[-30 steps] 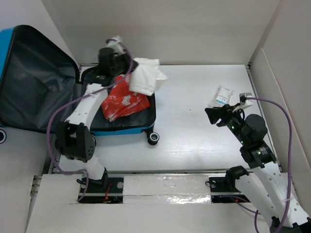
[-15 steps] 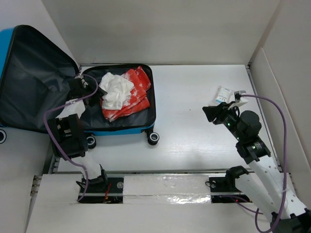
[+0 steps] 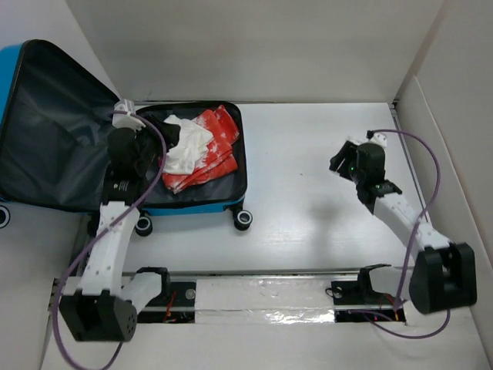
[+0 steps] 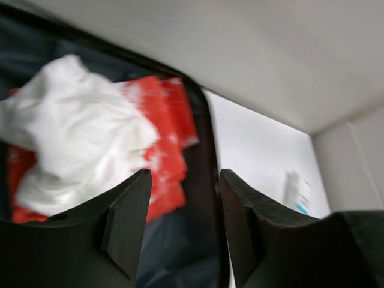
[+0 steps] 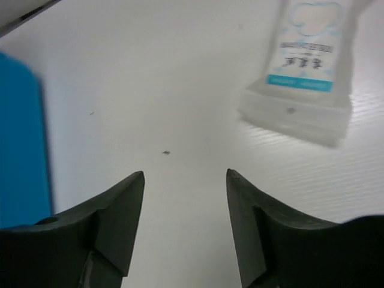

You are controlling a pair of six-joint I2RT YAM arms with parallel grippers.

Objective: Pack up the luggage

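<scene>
The luggage (image 3: pixel 196 206), a small blue suitcase, lies open at the left with its dark-lined lid (image 3: pixel 54 131) thrown back. Inside lie a red printed item (image 3: pixel 208 158) and a crumpled white cloth (image 3: pixel 185 146) on top of it; the left wrist view shows the cloth (image 4: pixel 72 120) and red item (image 4: pixel 165 138) too. My left gripper (image 3: pixel 158 154) hovers over the case's left side, open and empty (image 4: pixel 185 180). My right gripper (image 3: pixel 340 160) is open and empty (image 5: pixel 185 177) just short of a small white packet (image 5: pixel 306 66) with blue print on the table.
White walls close off the back and the right side of the table. The suitcase's black wheels (image 3: pixel 243 219) stick out toward the table's front edge. The blue shell (image 5: pixel 21 144) shows at the left of the right wrist view.
My left gripper let go of the white cloth, which now lies in the suitcase, and drew back to the left. My right arm swung out toward the white packet.
</scene>
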